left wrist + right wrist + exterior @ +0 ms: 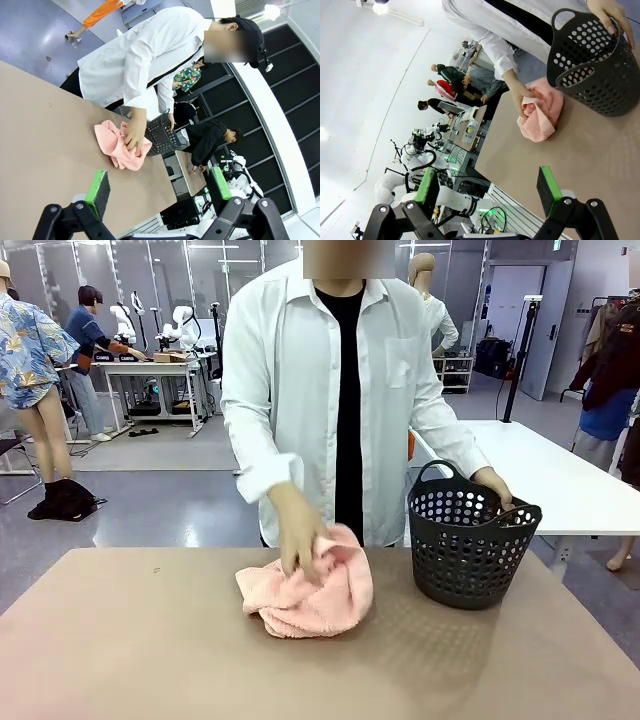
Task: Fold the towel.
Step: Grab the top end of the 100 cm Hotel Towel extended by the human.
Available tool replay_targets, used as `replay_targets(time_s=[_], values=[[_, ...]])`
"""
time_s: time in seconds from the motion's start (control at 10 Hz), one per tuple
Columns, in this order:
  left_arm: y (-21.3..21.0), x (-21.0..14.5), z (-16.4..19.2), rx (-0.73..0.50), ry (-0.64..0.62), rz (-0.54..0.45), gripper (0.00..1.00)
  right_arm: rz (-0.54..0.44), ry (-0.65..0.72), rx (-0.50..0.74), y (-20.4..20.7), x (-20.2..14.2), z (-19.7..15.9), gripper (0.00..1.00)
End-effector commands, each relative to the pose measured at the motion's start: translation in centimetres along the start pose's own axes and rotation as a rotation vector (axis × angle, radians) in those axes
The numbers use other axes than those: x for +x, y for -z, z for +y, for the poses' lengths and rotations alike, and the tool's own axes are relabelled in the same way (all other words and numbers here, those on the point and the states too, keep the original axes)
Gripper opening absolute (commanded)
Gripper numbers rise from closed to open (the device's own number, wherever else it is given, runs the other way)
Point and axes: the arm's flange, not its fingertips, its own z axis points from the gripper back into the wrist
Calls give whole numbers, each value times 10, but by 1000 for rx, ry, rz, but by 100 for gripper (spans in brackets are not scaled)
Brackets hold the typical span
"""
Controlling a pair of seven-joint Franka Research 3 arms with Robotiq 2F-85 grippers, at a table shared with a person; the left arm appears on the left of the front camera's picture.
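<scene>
The left tool (159, 184) and right tool (488, 185) stood with jaws apart, empty. The towel (308, 595) lay bunched on the counter (130, 640) under a hand (298, 535), near a basket (470, 560). It looked soft and limp, likely best pinched at corners.

Crumpled pink towel (310, 595), mid-table

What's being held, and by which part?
The left pincer and right pincer are open, empty. One hand of the person grips the bunched towel at its top; the other hand holds the basket by its rim.
</scene>
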Motion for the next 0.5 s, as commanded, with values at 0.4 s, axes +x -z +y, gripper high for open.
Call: replay_targets(time_s=[0.4], values=[[-1,3,-1,-19,19,-7,100,-8,-17,11,0,1,0,100]])
